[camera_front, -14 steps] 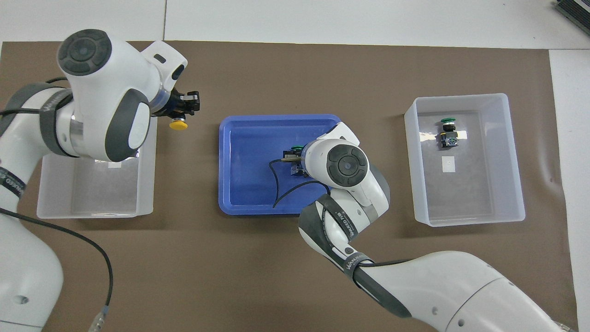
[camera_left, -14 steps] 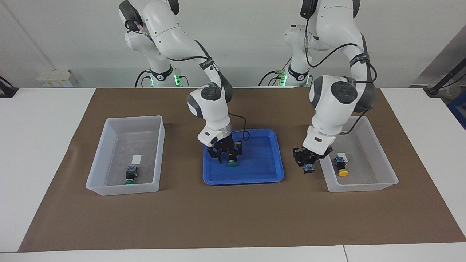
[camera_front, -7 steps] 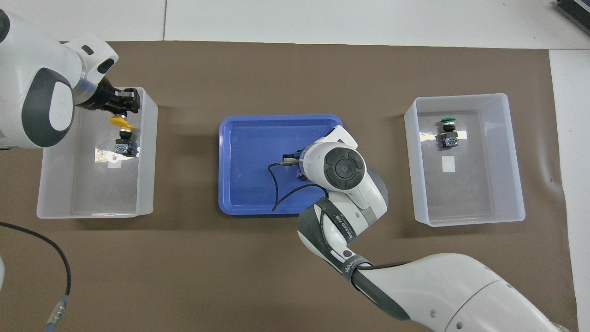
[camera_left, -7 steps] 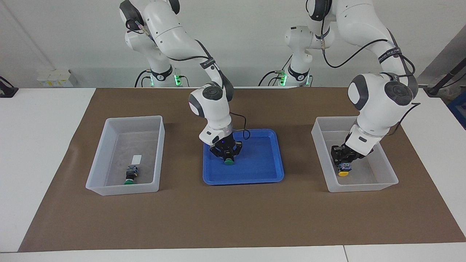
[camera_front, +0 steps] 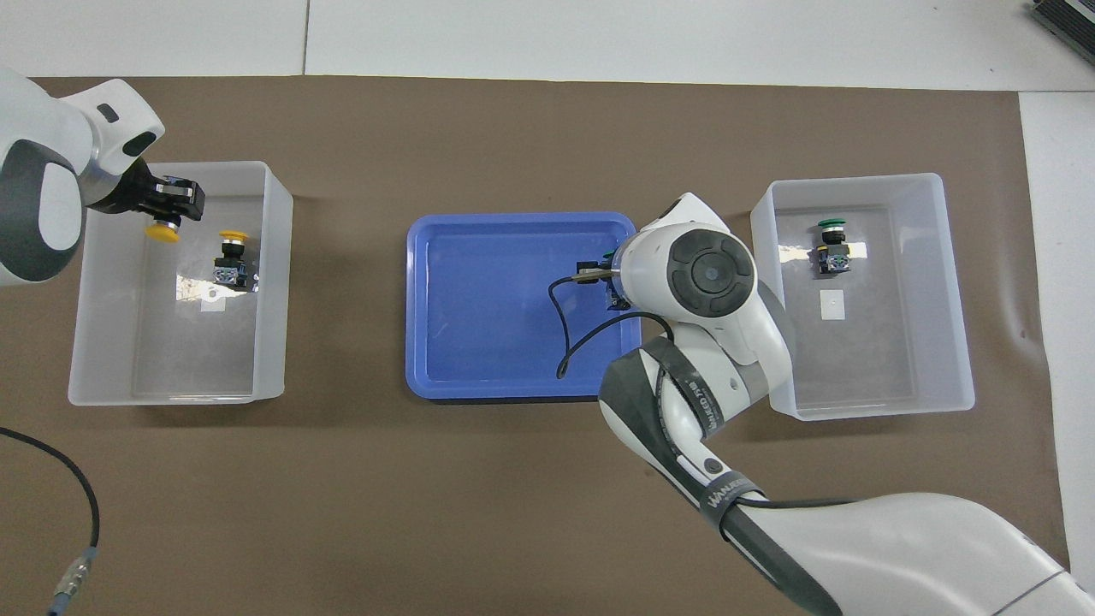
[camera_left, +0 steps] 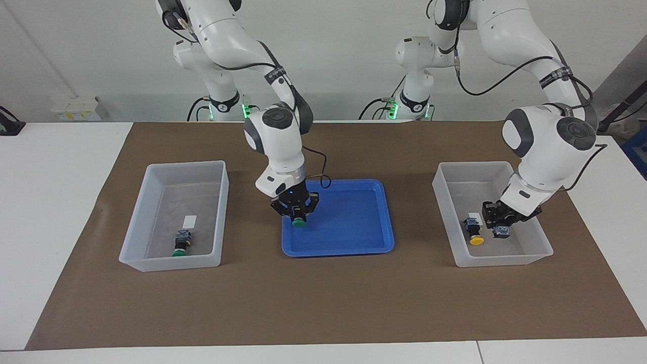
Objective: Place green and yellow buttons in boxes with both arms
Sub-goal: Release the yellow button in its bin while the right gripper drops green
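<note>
The right gripper (camera_left: 295,218) hangs over the blue tray (camera_left: 354,242), near the tray edge toward the right arm's end, its fingers closed on a green button (camera_left: 299,222) held clear of the tray floor. The tray around it is bare. Toward that end, well apart, a second green button (camera_left: 180,242) lies in one box (camera_left: 151,260). The left gripper (camera_left: 500,225) is above the other box (camera_left: 505,260), clamped on a yellow button (camera_front: 162,232) well above the floor. Another yellow button (camera_left: 473,231) lies in the box below it, toward the tray; the box's outer wall stands lower, on the gripper's other flank.
</note>
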Robot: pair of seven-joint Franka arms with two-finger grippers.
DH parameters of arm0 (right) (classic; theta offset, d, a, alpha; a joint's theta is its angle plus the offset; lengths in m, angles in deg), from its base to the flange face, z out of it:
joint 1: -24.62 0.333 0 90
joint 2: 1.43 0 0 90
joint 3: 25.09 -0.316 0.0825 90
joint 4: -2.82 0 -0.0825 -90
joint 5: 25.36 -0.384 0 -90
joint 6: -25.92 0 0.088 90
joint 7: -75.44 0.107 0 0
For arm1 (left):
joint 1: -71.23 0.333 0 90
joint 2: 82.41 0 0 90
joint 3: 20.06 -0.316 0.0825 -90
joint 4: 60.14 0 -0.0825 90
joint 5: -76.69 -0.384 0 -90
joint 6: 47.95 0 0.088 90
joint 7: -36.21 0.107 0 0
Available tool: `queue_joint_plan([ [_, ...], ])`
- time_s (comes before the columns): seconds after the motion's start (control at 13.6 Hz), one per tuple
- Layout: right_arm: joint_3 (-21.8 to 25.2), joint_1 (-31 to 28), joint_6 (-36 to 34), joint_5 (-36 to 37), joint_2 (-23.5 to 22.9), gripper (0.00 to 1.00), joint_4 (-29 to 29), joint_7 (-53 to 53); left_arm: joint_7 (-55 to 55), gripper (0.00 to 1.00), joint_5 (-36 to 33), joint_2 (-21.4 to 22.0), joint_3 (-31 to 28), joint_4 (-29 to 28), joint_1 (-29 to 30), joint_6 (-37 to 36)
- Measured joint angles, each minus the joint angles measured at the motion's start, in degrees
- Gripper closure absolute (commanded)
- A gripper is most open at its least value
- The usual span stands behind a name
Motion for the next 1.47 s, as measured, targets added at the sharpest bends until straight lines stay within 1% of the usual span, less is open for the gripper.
queue_joint_plan([
  [0.29, 0.1, -5.2, -9.0, 0.1, 7.6, 1.00, 0.9, -5.7, 2.2, 1.00, -2.1, 0.2, 0.0, -4.0, 1.7, 5.2],
  [0.44, 0.2, -9.3, -13.0, 0.1, 10.9, 1.00, 1.5, -13.4, 2.5, 1.00, -2.5, 0.2, 0.0, -6.8, 2.3, 9.0],
  [0.59, 0.2, -14.7, -15.2, 0.0, 13.3, 1.00, 2.4, -24.2, 3.4, 1.00, -2.6, 0.1, 0.0, -9.6, 3.2, 12.6],
  [0.66, 0.3, -17.4, -15.4, -0.9, 13.9, 1.00, 2.8, -29.9, 4.1, 0.84, -2.6, 0.1, 0.0, -10.7, 3.8, 14.0],
  [0.74, 0.3, -19.7, -15.4, -2.4, 14.1, 1.00, 3.1, -34.9, 4.6, 0.43, -2.6, 0.1, 0.0, -11.6, 4.3, 15.1],
  [0.81, 0.3, -21.7, -15.3, -3.9, 14.0, 1.00, 3.4, -38.8, 4.9, 0.22, -2.6, 0.1, 0.0, -12.0, 4.7, 15.8],
  [0.88, 0.3, -23.4, -14.9, -4.7, 13.8, 1.00, 3.7, -41.3, 5.0, 0.08, -2.6, 0.1, 0.0, -12.2, 4.7, 15.9],
  [0.96, 0.4, -24.4, -13.5, -5.2, 13.3, 1.00, 4.2, -42.5, 5.1, 0.01, -2.6, 0.1, 0.0, -12.2, 4.7, 16.0],
  [1.03, 0.4, -24.8, -11.4, -5.3, 12.5, 1.00, 4.7, -42.7, 5.1, 0.00, -2.6, 0.2, 0.1, -12.2, 4.7, 16.0],
  [1.25, 0.3, -25.0, -5.4, -5.4, 9.3, 1.00, 5.8, -41.4, 5.1, 0.01, -2.6, 0.5, 0.5, -11.3, 4.6, 15.4],
  [1.33, 0.3, -25.1, -3.4, -5.4, 8.3, 1.00, 5.9, -39.9, 5.1, 0.03, -2.6, 0.6, 0.6, -10.2, 4.4, 14.1],
  [1.47, 0.3, -25.2, 0.4, -5.4, 6.0, 1.00, 6.0, -37.5, 2.8, 0.04, -2.6, 0.8, 0.9, -5.7, 3.2, 8.2],
])
